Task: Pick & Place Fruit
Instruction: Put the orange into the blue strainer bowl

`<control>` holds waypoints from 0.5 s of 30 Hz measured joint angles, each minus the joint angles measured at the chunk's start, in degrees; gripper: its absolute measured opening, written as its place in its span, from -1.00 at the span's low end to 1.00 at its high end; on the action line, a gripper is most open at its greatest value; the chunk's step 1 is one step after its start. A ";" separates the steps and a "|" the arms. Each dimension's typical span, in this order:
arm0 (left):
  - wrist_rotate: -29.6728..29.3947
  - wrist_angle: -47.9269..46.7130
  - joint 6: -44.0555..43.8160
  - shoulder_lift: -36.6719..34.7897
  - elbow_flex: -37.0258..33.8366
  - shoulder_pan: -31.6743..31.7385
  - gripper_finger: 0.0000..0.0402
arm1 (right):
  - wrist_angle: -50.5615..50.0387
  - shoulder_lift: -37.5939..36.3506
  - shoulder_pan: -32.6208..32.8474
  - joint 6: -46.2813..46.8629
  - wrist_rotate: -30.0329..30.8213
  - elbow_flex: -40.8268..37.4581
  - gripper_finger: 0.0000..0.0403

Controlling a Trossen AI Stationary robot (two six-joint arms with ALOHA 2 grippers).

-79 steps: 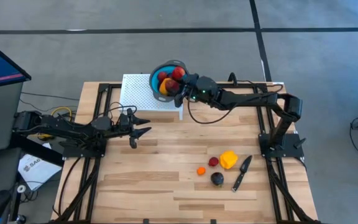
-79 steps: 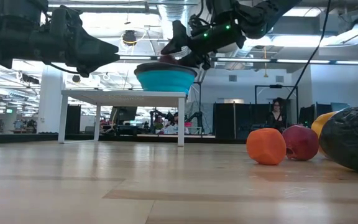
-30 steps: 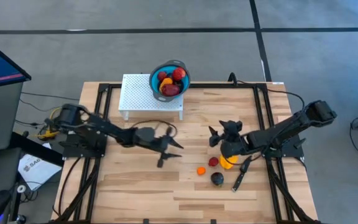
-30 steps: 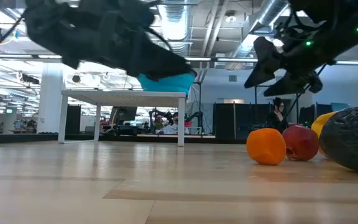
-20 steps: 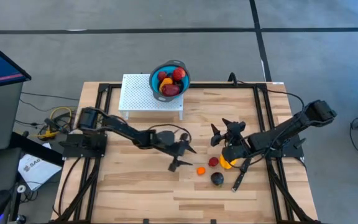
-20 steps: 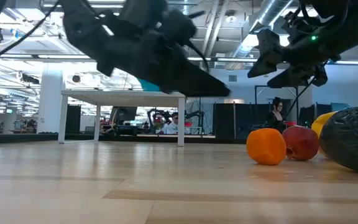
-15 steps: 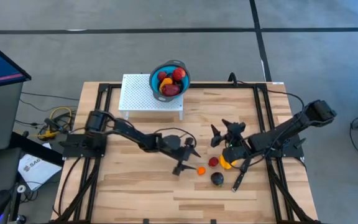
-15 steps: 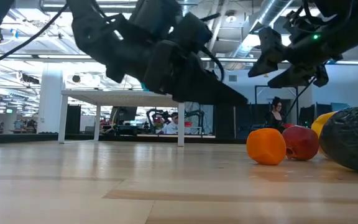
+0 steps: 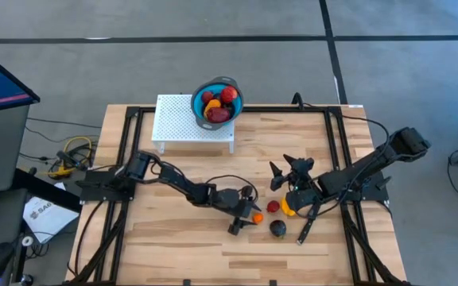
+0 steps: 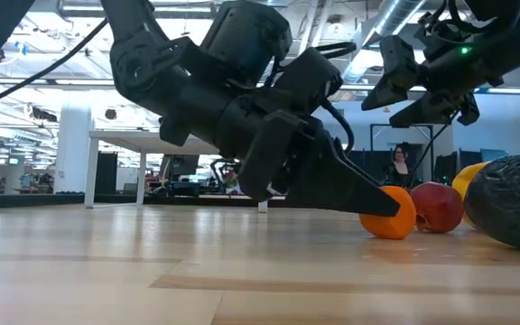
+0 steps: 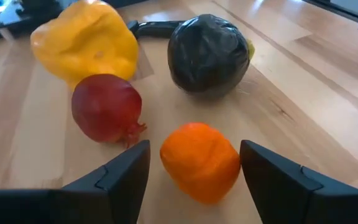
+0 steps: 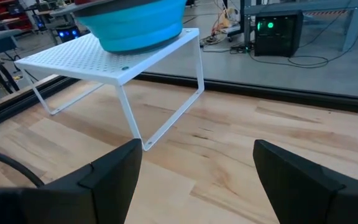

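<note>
We have the left gripper (image 11: 194, 171) down at the table with its fingers apart on either side of the orange fruit (image 11: 200, 161), set to close on it, while the right gripper (image 9: 286, 168) waits open above the yellow fruit (image 11: 84, 38).

orange fruit (image 11: 199, 160), dark red fruit (image 11: 106, 108), yellow fruit (image 11: 84, 41), dark purple fruit (image 11: 208, 54); blue bowl (image 12: 132, 23); white perforated rack (image 12: 110, 58).
</note>
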 joint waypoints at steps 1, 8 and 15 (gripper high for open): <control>-0.09 0.02 -0.41 -0.02 0.02 -0.08 0.18 | -0.01 0.00 0.00 -0.02 -0.20 0.00 0.50; -1.45 0.07 -1.71 -0.01 0.02 -0.81 -0.06 | 0.01 0.00 0.08 -0.46 -1.34 0.00 0.50; -1.45 0.13 -2.53 0.00 0.02 -0.80 -0.30 | 0.00 0.00 0.11 -0.61 -1.47 0.00 0.50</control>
